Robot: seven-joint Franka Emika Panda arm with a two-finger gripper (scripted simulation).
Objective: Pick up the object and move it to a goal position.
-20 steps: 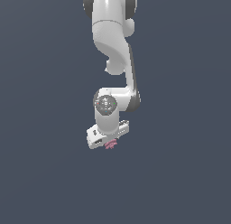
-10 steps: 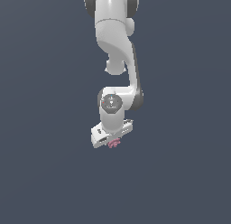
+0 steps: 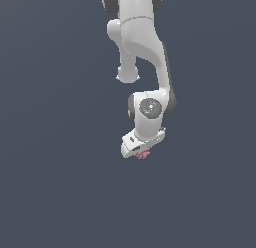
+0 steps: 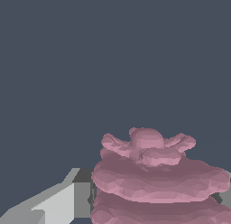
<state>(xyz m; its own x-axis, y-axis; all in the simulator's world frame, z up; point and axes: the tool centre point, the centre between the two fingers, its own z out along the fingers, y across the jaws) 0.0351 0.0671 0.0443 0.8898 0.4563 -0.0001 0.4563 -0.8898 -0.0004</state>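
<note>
The object is a small pink-red ridged lump point(image 3: 144, 154) that peeks out under the white hand of my arm in the exterior view. In the wrist view the object point(image 4: 158, 180) fills the near field, its stacked ridges sitting between my fingers; one grey finger point(image 4: 58, 203) shows beside it. My gripper point(image 3: 142, 152) is shut on the object and holds it above the plain dark ground. Most of the object is hidden behind the hand in the exterior view.
The white arm point(image 3: 142, 47) reaches down from the top of the exterior view. Around it is only a plain dark grey-blue ground point(image 3: 50, 192).
The arm has swung the hand toward the exterior view's right over the last second, carrying the object with it. The grip has not changed.
</note>
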